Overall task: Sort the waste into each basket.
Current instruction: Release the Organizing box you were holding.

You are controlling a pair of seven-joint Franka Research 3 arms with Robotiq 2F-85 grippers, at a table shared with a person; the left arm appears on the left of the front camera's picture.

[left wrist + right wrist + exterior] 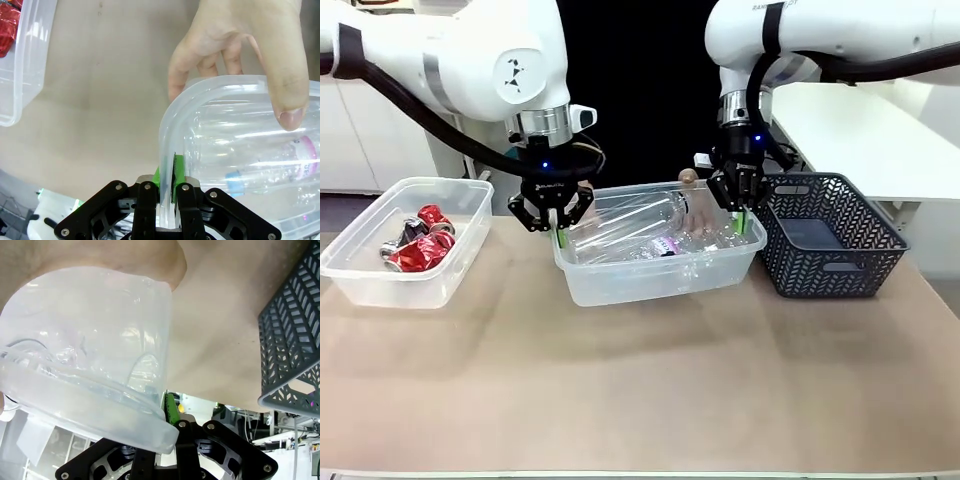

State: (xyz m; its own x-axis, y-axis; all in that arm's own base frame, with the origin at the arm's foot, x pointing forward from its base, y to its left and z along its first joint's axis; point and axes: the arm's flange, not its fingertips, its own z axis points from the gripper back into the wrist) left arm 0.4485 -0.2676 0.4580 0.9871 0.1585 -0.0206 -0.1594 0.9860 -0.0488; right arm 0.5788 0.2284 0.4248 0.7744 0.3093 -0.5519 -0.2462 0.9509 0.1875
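The clear tub with the plastic bottles (655, 232) is held up over the middle of the surface (640, 380), between the other clear tub (360, 270) at the robot's left, which holds the crushed red-and-silver cans (420, 240), and the dark lattice basket (825, 235) at its right, which looks empty. The left tool (557, 235) is clenched on the left rim of the middle tub, the thin wall pinched between its green pads (176, 172). The right tool (742, 220) is clenched on the opposite rim, as far as the pictures show. A person's hand (245, 55) also grips the far edge, with the thumb inside. I think the danger is uneven motion: if one arm lifts or pulls sooner, the soft wall can bend, slip from the pads, and tip the bottles out. The person's fingers could also be squeezed or pulled.
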